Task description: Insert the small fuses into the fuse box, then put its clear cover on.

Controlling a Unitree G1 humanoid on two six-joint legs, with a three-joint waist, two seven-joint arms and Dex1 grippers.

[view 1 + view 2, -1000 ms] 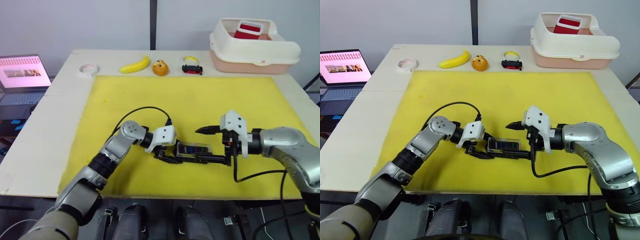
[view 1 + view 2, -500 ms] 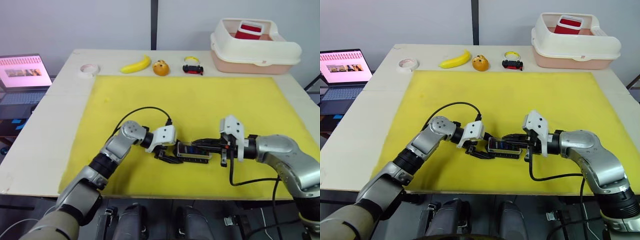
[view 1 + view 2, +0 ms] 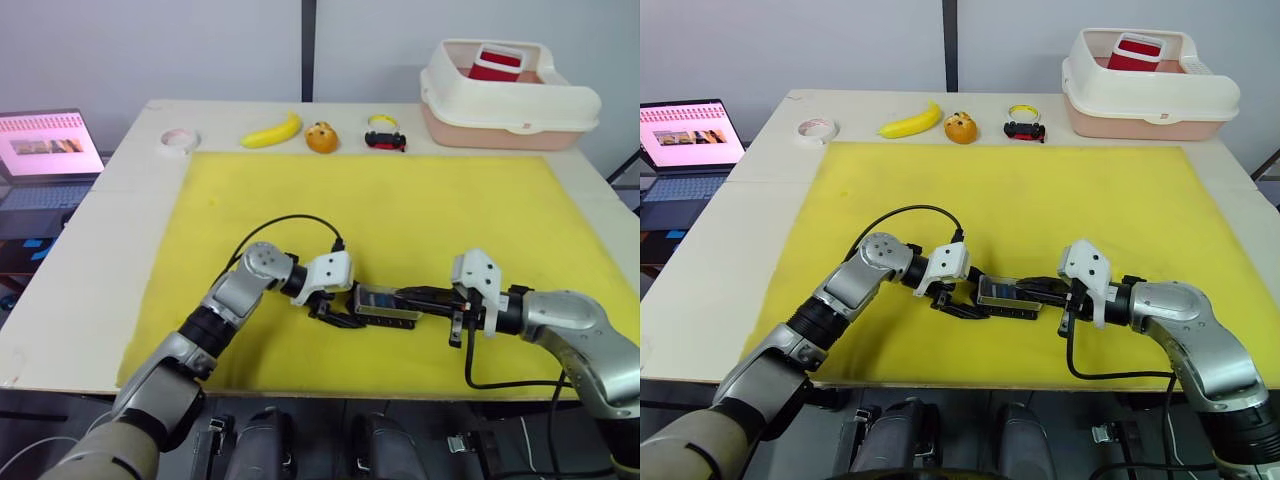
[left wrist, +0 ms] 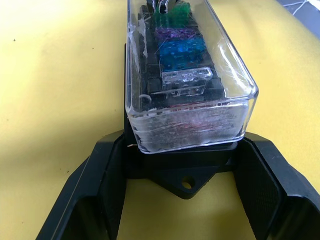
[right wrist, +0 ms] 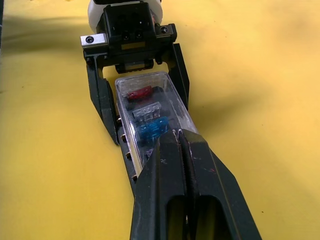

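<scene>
The black fuse box [image 3: 388,310] lies on the yellow mat [image 3: 380,200] near its front edge, with the clear cover [image 4: 192,60] sitting over it. Under the cover sit the small fuses [image 4: 181,49]: green, purple, blue, grey and red. My left gripper [image 4: 184,150] is shut on the fuse box's left end, one finger against each side of its base. My right gripper [image 5: 178,136] is shut, its joined tips resting on top of the cover's right end.
Along the table's far edge stand a tape roll [image 3: 178,138], a banana [image 3: 270,130], an orange toy [image 3: 321,136], a toy car [image 3: 385,137] and a cream bin [image 3: 508,92]. A laptop [image 3: 48,145] sits off the table's left side.
My right gripper has gone from wide open around the box's right end to shut, with its tips laid on the cover; that arm drew a little to the right. The left gripper kept still.
</scene>
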